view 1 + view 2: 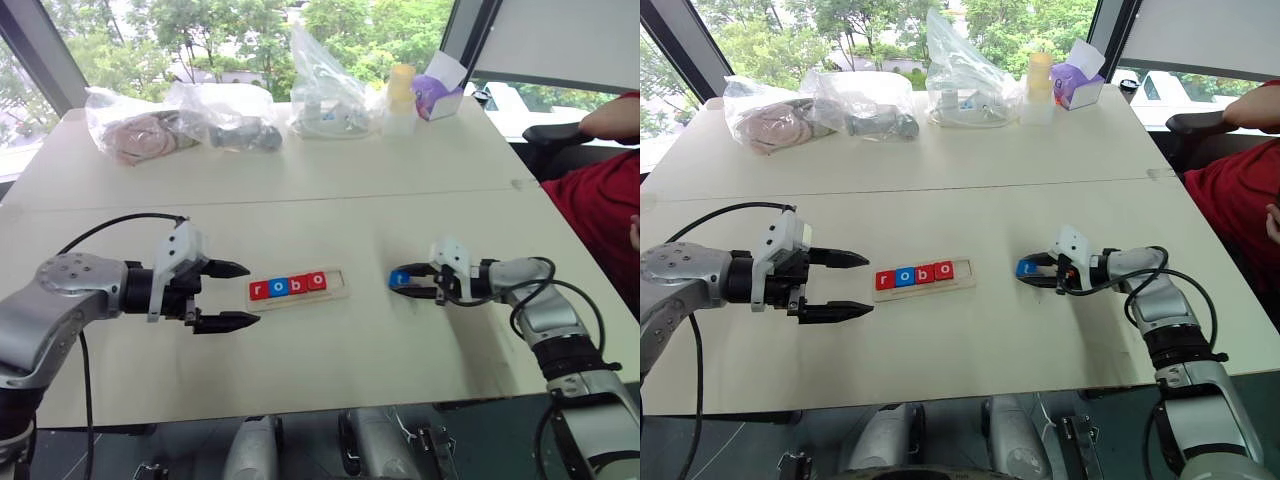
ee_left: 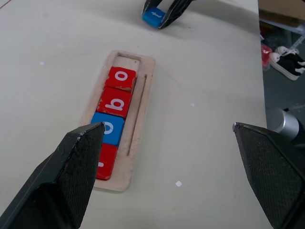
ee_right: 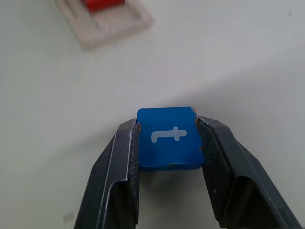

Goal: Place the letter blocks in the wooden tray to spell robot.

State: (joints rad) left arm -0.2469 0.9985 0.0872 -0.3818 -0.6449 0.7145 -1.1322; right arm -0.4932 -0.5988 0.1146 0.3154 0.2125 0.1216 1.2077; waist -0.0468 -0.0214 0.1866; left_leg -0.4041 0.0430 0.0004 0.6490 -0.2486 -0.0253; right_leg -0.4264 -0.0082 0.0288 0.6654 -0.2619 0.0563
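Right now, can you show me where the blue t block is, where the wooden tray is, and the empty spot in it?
blue t block point(image 3: 167, 138): right wrist view, on its lettered top face.
wooden tray point(image 2: 141, 102): left wrist view, on its long side rim.
empty slot point(image 2: 127, 60): left wrist view, on the bare floor past the last o.

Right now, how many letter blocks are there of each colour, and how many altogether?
Red letter blocks: 3 (r, b, o)
Blue letter blocks: 2 (o in the wooden tray; t in the right pincer)
Total: 5
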